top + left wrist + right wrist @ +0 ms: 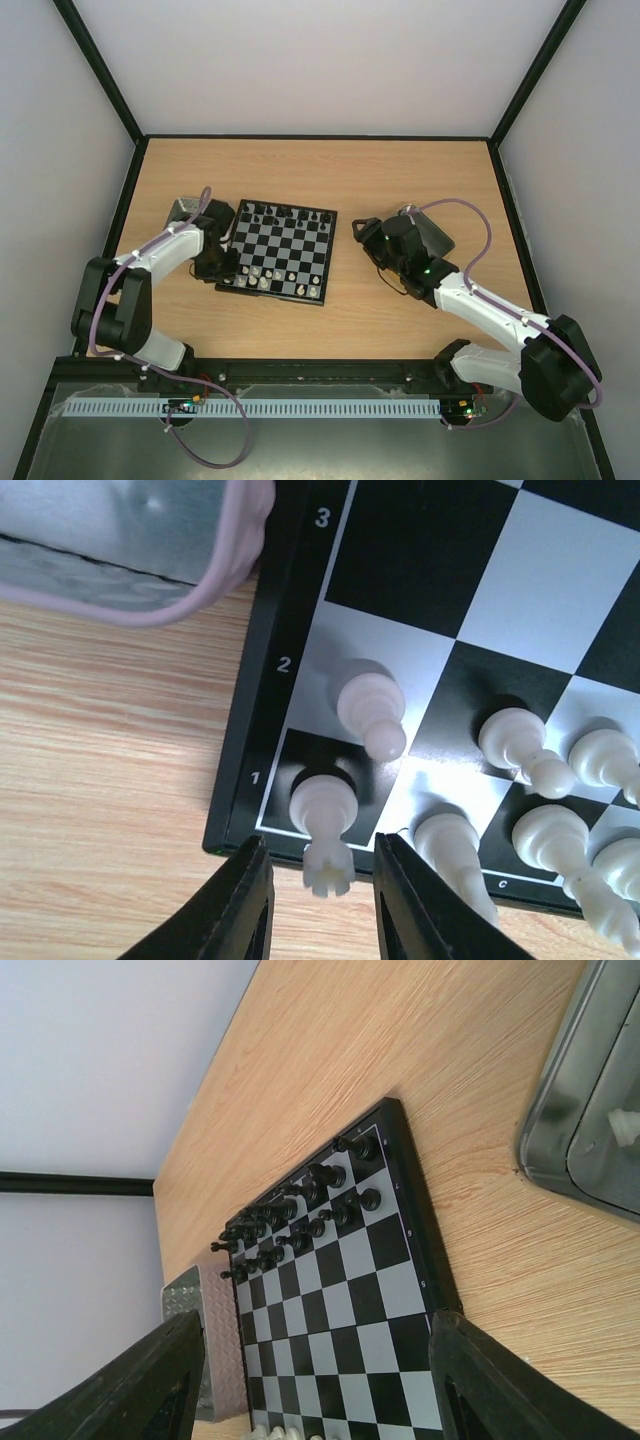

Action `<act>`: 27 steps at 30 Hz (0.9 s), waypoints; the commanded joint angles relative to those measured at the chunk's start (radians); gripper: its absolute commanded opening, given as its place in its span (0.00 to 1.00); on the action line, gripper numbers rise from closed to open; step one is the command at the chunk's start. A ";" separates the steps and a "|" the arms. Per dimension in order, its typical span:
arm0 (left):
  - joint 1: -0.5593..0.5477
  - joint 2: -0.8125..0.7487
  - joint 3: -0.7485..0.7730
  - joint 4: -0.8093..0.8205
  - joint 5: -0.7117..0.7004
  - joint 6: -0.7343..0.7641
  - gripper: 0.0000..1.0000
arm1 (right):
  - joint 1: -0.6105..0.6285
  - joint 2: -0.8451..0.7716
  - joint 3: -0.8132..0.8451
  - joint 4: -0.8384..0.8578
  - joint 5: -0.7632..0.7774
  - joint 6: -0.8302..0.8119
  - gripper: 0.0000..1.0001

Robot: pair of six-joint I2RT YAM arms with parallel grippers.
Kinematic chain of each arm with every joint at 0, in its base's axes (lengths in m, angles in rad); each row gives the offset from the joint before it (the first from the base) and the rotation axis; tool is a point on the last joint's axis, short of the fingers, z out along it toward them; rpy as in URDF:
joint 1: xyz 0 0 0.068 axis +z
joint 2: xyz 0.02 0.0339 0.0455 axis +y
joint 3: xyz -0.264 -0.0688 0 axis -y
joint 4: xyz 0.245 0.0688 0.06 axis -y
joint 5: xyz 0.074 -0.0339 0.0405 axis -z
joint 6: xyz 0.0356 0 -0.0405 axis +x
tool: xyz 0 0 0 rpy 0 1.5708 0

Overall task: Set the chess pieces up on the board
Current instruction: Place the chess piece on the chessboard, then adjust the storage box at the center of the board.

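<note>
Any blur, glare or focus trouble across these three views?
Top external: even light, the board sharp, its pieces too tiny to tell apart. Left wrist: white rook and left end effector soft, close to the lens; glare on a pale square beside it. Right wrist: grey tray blurred at the right edge.

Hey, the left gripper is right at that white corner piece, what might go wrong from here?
The left gripper is open with its fingers straddling the white rook on the corner square; any sideways drift while lifting could tip it, perhaps off the board. One finger sits very near the neighbouring white piece, so it may bump that too.
</note>
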 commanded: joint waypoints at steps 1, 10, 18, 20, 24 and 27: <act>0.007 -0.057 0.031 -0.060 -0.038 -0.010 0.32 | -0.006 -0.037 0.003 -0.027 0.052 -0.027 0.61; -0.025 -0.335 0.116 0.076 0.034 -0.120 0.50 | -0.099 0.017 0.118 -0.212 0.107 -0.394 0.62; -0.038 -0.490 -0.005 0.371 0.070 -0.138 0.55 | -0.224 0.227 0.213 -0.279 0.158 -0.470 0.67; -0.042 -0.490 -0.016 0.405 0.087 -0.132 0.56 | -0.245 0.313 0.257 -0.269 0.189 -0.453 0.69; -0.048 -0.482 -0.032 0.425 0.095 -0.101 0.56 | -0.281 0.499 0.373 -0.269 0.203 -0.433 0.68; -0.050 -0.486 -0.047 0.428 0.084 -0.077 0.56 | -0.289 0.613 0.453 -0.284 0.231 -0.431 0.61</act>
